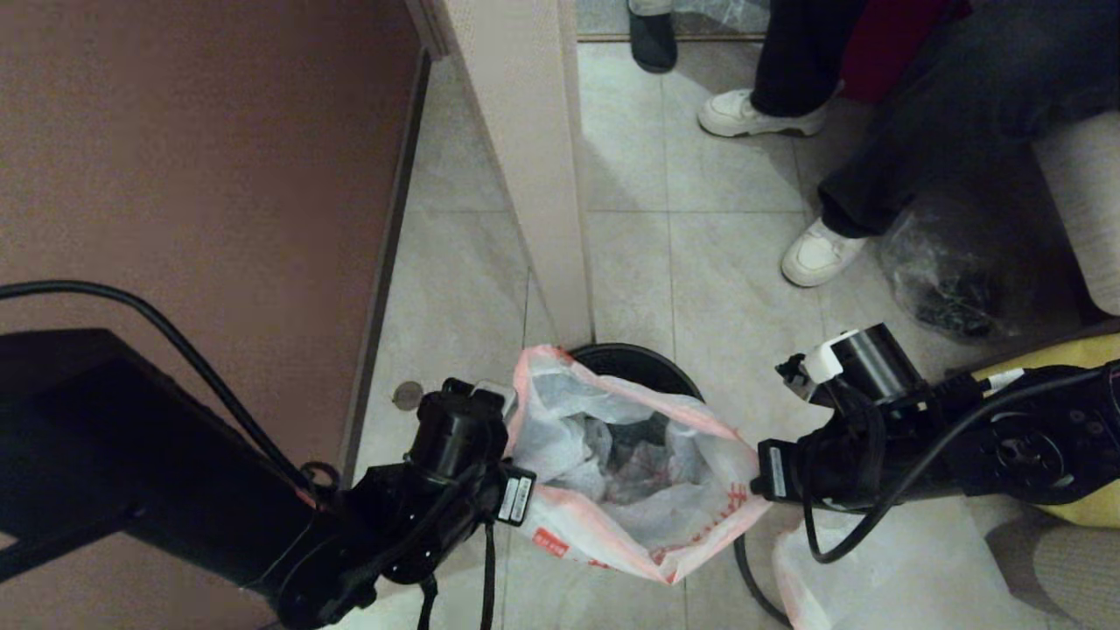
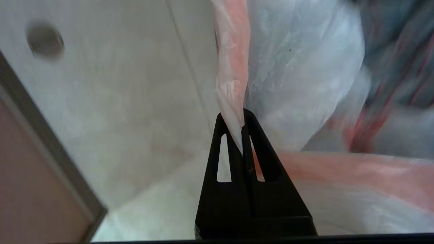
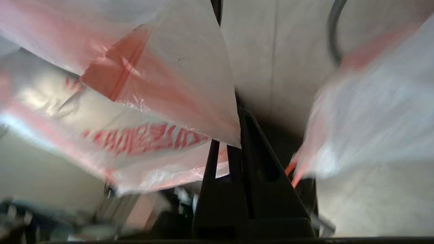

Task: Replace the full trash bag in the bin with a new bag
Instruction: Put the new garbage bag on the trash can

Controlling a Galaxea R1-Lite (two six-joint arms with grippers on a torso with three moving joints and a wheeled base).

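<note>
The new bag [image 1: 612, 490], thin white plastic with an orange-red hem, red characters and a red square logo [image 1: 549, 542], hangs open between both grippers just above and in front of the bin [image 1: 639, 360]. Only the bin's black far rim shows behind it. My left gripper [image 2: 242, 118] is shut on the bag's left hem [image 2: 232, 67]. On the opposite side, my right gripper [image 3: 237, 135] is shut on the hem by the red print [image 3: 142, 139]. The full trash bag [image 1: 884, 569] lies on the floor under the right arm and shows in the right wrist view as the full trash bag [image 3: 373, 118].
A pale door [image 1: 525, 157] stands just behind the bin, with a brown wall to its left. People's legs and white shoes [image 1: 818, 254] are at the back right beside a clear glossy bag [image 1: 954, 271]. A yellow bag [image 1: 1076, 350] lies far right. A round floor disc [image 1: 408, 395] sits left.
</note>
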